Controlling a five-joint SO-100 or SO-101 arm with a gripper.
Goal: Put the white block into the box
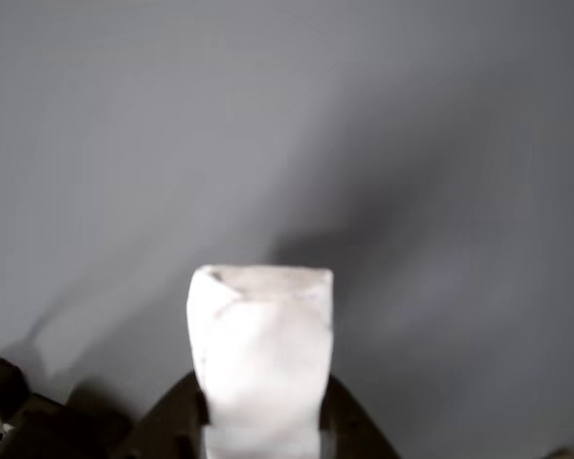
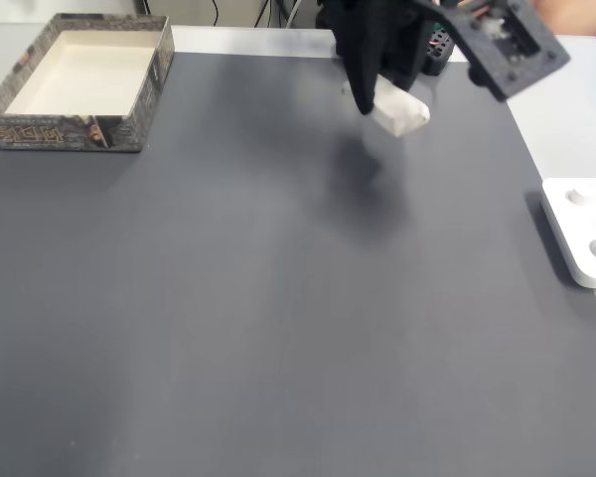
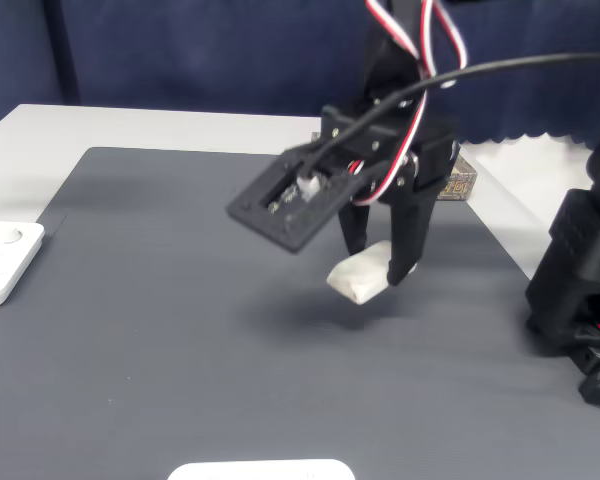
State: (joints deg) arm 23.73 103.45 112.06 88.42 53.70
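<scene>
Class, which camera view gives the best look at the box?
A fixed view shows the box whole: patterned walls and an empty cream inside, at the mat's far left corner. In another fixed view just a sliver peeks from behind the arm.

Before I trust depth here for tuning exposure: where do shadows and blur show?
A fixed view: soft shadow on the mat below the held white block; the other view: block close, blurry; another fixed view: faint shadow under the claw.

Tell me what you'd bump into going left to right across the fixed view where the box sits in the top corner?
The box → the pincer holding the white block above the dark mat → the white panel with round knobs.
</scene>
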